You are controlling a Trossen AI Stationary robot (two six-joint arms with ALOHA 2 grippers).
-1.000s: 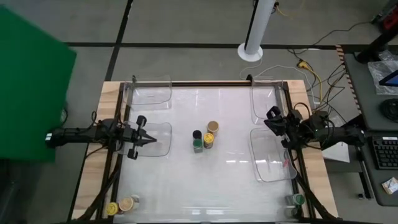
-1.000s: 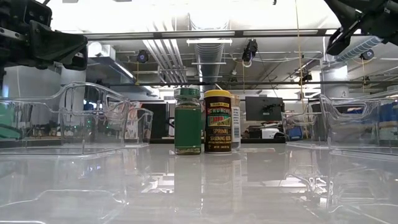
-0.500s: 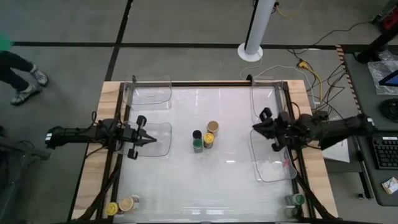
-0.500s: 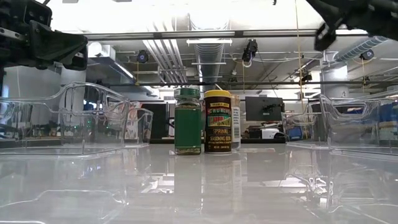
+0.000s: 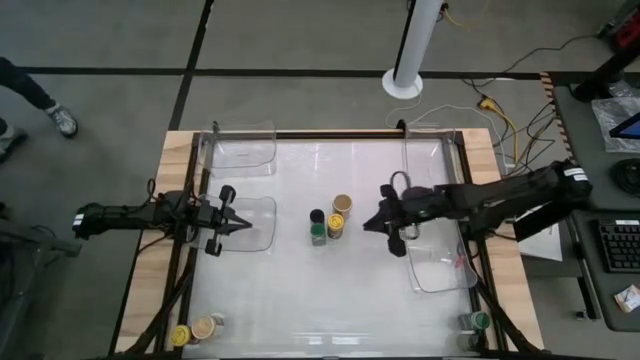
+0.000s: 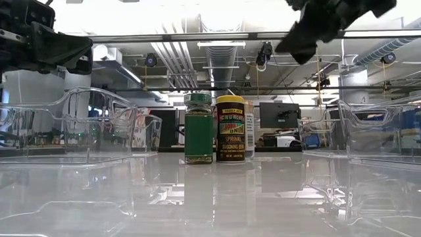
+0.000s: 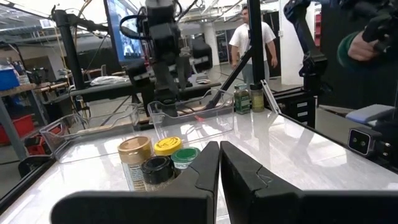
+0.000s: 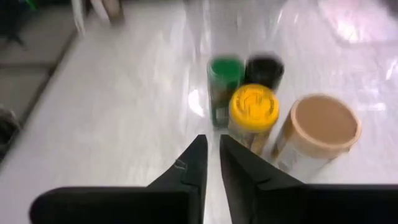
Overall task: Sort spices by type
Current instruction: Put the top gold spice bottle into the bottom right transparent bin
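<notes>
While your left gripper (image 5: 243, 228) waits shut, the right gripper (image 5: 368, 223) is nearer, jaws nearly closed and empty, just right of the upright spices (image 5: 330, 219) mid-counter (image 5: 330, 300)

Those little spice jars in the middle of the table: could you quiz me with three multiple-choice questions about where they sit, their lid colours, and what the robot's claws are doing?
1. Where is the cluster of jars?
A. inside a clear tray
B. on the bare table between the two arms
C. in a gripper

2. Which lid colours does the cluster show?
A. green, black, yellow, tan
B. red, blue, white
C. all yellow

3. How is the right gripper?
A. wide open
B. clamped on a jar
C. nearly closed, holding nothing

Answers:
1. B, the high view shows them standing mid-table.
2. A, the right wrist view shows all four lids.
3. C, its fingers stand close together, short of the jars.
</notes>
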